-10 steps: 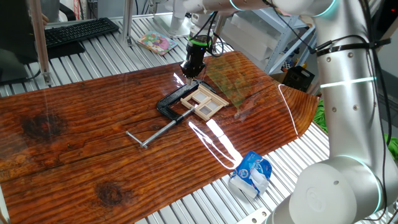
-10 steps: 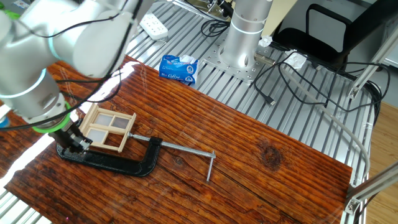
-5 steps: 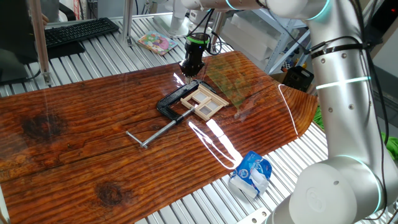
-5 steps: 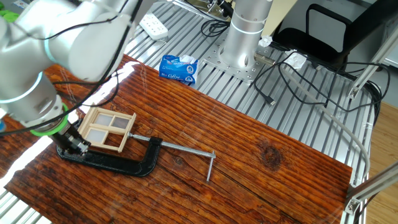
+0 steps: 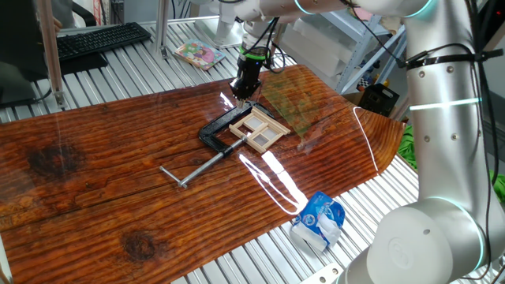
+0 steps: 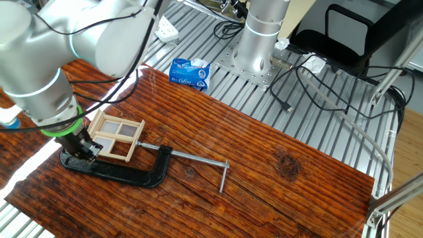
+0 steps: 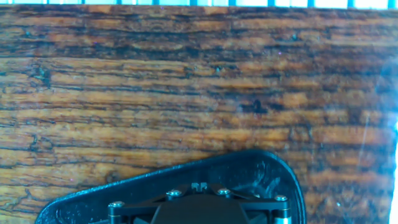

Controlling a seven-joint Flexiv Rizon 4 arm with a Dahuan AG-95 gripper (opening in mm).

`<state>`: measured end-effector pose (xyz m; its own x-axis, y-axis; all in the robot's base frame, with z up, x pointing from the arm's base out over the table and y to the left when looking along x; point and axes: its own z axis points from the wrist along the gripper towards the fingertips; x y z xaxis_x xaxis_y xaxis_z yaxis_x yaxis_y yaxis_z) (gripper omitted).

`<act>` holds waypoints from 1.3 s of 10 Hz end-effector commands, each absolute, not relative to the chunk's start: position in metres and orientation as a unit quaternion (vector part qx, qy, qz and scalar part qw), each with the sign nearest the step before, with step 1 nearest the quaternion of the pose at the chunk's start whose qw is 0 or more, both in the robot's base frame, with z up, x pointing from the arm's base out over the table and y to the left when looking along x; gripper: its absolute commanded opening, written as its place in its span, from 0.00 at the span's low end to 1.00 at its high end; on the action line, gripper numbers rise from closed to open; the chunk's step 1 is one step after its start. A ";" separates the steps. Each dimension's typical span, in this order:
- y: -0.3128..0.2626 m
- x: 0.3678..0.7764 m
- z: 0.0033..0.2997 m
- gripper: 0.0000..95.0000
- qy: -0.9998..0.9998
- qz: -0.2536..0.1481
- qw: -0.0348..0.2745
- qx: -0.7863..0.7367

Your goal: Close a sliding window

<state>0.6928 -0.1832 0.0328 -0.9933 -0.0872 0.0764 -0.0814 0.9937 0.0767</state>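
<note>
Barely anything is shifting: the tool (image 6: 86, 149) is staying clamped shut, empty, beside the sliding window (image 6: 114, 136) (only upper arm swinging), so closing is stalling.

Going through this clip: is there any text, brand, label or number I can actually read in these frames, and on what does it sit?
Nothing reads clearly.
Blue and white packet: white print on it, too small and blurred to read.
Colourful booklet: a printed picture, no legible words.
Keyboard: key legends too small.
Sliding window, black C-clamp and wooden board: no text visible.
</note>
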 end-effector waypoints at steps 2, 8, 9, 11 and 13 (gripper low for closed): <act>-0.183 0.694 0.033 0.00 -0.997 -0.038 0.030 0.057; -0.183 0.694 0.033 0.00 -0.995 -0.040 0.029 0.083; -0.183 0.694 0.033 0.00 -0.995 -0.041 0.025 0.083; -0.183 0.694 0.033 0.00 -0.995 -0.054 0.017 0.088; -0.183 0.694 0.033 0.00 -0.993 -0.063 0.009 0.096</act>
